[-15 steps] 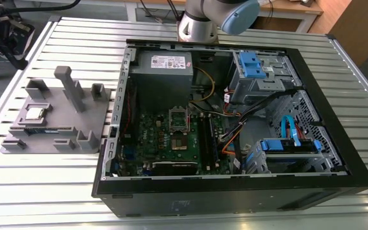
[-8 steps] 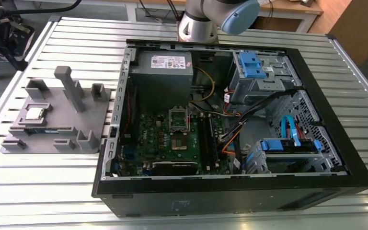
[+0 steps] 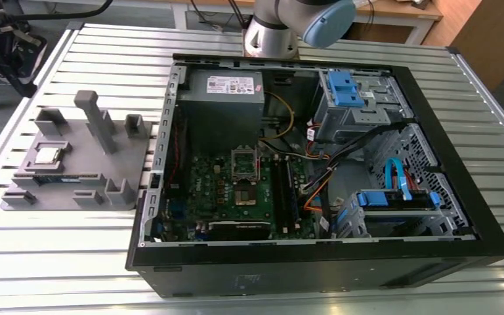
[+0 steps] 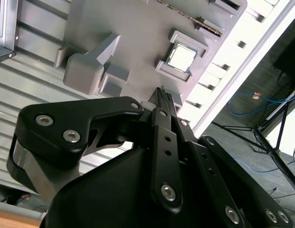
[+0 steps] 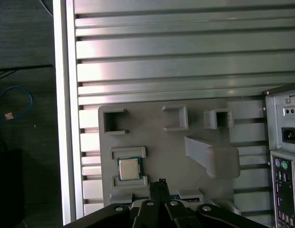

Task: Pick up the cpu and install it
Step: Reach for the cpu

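cpu (image 5: 129, 168): lies flat in a square pocket of the grey fixture (image 5: 157, 142), shiny silver lid up, square with no long axis | fixture: matte moulded plastic on ribbed aluminium table (image 3: 60, 262) beside open computer case (image 3: 488, 243) | gripper (image 5: 162, 184): black fingers pressed together, empty, clear of cpu

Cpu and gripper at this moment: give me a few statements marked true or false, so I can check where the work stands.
1. The cpu lies in a recess of the grey holder. True.
2. The gripper grips the cpu. False: in the second wrist view its tips are apart from the cpu, which lies in the holder.
3. The computer case lies open, its motherboard showing. True.
4. The holder lies on the exterior view's right of the case. False: it lies on the exterior view's left.
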Available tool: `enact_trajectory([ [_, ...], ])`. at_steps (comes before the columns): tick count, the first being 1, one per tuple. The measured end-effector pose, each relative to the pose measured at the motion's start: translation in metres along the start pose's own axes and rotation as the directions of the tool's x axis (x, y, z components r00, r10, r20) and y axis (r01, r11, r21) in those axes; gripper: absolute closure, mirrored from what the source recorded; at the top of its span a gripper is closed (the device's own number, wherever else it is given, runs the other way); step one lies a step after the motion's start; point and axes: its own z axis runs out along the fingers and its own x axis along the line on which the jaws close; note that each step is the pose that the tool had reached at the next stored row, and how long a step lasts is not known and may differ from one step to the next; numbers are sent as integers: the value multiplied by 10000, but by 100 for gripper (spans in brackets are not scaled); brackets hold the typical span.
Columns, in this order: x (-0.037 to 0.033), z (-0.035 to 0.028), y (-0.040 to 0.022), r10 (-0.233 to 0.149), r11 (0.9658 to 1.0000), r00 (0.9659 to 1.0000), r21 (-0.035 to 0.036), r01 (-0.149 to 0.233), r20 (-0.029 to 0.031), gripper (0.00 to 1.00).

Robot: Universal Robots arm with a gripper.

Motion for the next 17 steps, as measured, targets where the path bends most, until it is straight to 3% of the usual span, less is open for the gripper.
enact_trajectory([
  [8,2,5,-1,-7,10000,10000,2,7,-20,89],
  [17,59,105,-29,-146,9999,9999,0,146,-26,89],
])
